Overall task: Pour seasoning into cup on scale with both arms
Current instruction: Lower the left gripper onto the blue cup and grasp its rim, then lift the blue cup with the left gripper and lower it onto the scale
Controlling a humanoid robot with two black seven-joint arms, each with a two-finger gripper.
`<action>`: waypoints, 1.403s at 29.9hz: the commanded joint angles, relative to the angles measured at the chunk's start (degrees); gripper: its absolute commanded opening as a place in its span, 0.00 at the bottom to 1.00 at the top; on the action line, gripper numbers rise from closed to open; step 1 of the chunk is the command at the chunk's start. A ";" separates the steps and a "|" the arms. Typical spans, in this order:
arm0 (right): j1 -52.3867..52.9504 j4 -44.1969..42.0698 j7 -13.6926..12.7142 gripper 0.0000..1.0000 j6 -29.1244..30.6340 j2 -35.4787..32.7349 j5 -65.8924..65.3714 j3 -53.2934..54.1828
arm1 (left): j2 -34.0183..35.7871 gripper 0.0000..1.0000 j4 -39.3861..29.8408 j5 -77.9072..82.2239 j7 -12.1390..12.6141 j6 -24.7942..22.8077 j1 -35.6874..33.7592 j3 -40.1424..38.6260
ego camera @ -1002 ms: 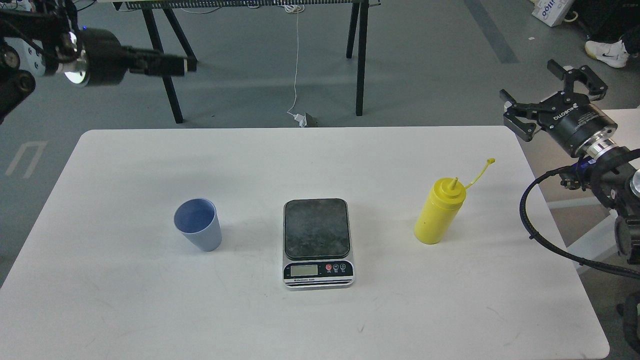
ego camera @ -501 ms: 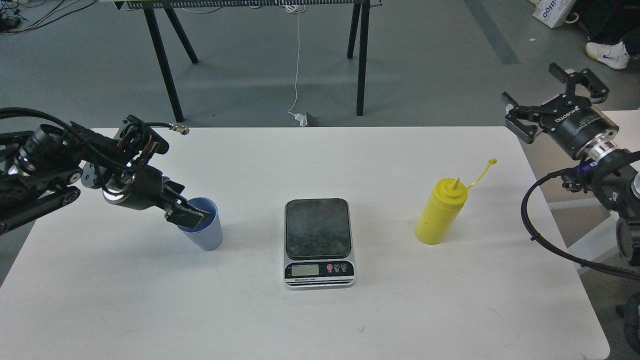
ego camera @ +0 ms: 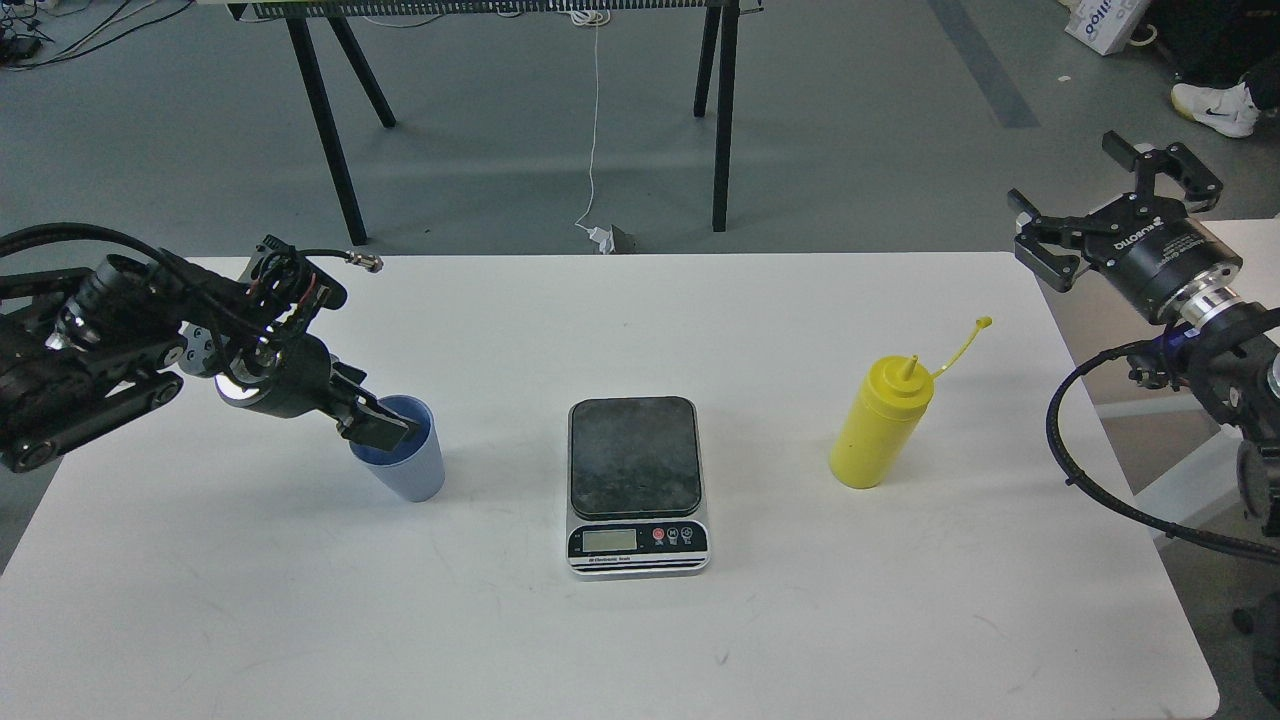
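The light-blue cup [ego camera: 410, 470] stands upright on the white table [ego camera: 250, 600], left of the scale. My left gripper [ego camera: 385, 430] reaches in from the left, with its dark fingers at the cup's left rim and over its mouth. I cannot tell whether they grip the rim. The scale [ego camera: 634, 482] lies at the table's middle with its dark platform bare. The yellow seasoning bottle [ego camera: 880, 430] stands upright to the right of the scale, its cap hanging off on the tether. My right gripper [ego camera: 1064, 172] is open and empty, raised beyond the table's right edge, well away from the bottle.
Black legs of another table [ego camera: 722, 120] stand on the grey floor behind. A white cable [ego camera: 595, 130] hangs down to a plug on the floor. A second white surface [ego camera: 1240, 240] lies at the right, under my right arm.
My left arm came down from the upper left to the cup, and its fingers now sit at the cup's rim. The right gripper has hardly moved. The cup, scale and bottle stay in place.
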 commanded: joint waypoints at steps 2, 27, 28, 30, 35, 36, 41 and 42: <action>-0.07 0.01 0.00 1.00 0.00 -0.26 0.00 0.05 | -1.30 1.00 0.59 -0.07 -0.01 0.00 0.18 0.08; -1.38 -0.08 0.00 1.00 0.00 -0.61 0.00 0.31 | -4.21 0.03 5.77 0.46 -0.01 0.00 2.47 -0.01; -1.56 -0.08 0.00 1.00 0.00 -0.61 0.00 0.31 | -4.12 0.01 5.86 0.46 -0.01 0.00 2.38 -0.27; -1.65 -0.08 0.00 1.00 0.00 -0.61 0.00 0.40 | -4.12 0.00 5.95 0.11 -0.01 0.00 2.20 -0.45; -1.65 -0.08 0.00 1.00 0.00 -0.61 0.00 0.40 | -4.03 0.00 5.95 -0.68 -0.01 0.00 -0.17 -0.71; -1.65 -0.08 0.00 1.00 0.00 -0.61 0.00 0.40 | -4.03 0.00 5.95 -1.29 -0.01 0.00 -0.69 -0.71; -1.65 -0.17 0.00 1.00 0.00 -0.53 0.00 0.23 | -3.94 0.00 6.03 -6.82 -0.01 0.00 -3.51 -0.71; -1.65 -0.17 0.00 1.00 0.00 -0.52 0.00 0.23 | -3.85 0.00 5.77 -8.75 -0.01 0.00 -4.38 -0.80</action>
